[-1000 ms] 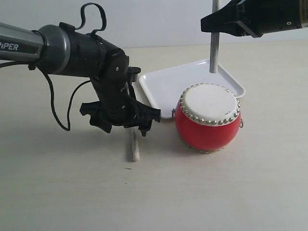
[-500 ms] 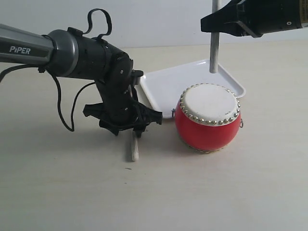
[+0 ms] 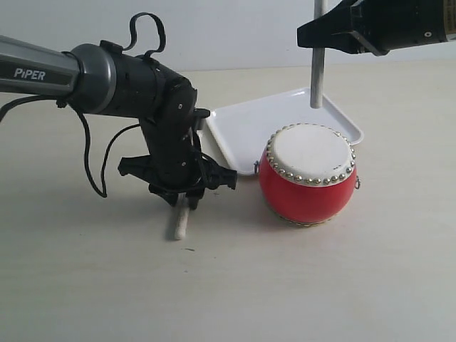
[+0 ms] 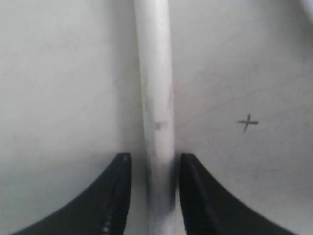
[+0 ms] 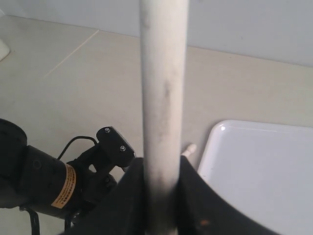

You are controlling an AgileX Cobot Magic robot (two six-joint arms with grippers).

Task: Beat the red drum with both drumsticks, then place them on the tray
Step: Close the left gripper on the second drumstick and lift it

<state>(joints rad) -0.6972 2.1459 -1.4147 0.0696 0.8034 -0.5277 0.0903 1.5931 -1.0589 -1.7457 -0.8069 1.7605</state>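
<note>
The red drum (image 3: 306, 189) stands upright on the table in front of the white tray (image 3: 242, 128). One drumstick (image 3: 177, 226) lies flat on the table left of the drum. My left gripper (image 3: 187, 203) points down over it, open, with the drumstick (image 4: 156, 98) between its fingers and a thin gap on each side. My right gripper (image 3: 313, 35) is high at the back right, shut on the second drumstick (image 3: 316, 82), which hangs upright with its lower end over the tray. In the right wrist view this drumstick (image 5: 164, 88) runs straight up from the gripper (image 5: 161, 166).
A black cable (image 3: 92, 171) loops down from the left arm onto the table. The right wrist view shows the left arm (image 5: 49, 186) below, beside the tray (image 5: 259, 166). A small pencil cross (image 4: 248, 123) marks the table beside the stick.
The left gripper has sunk lower over the lying drumstick and turned. The stick's near end has swung to the left. The right arm and its stick have not moved.
</note>
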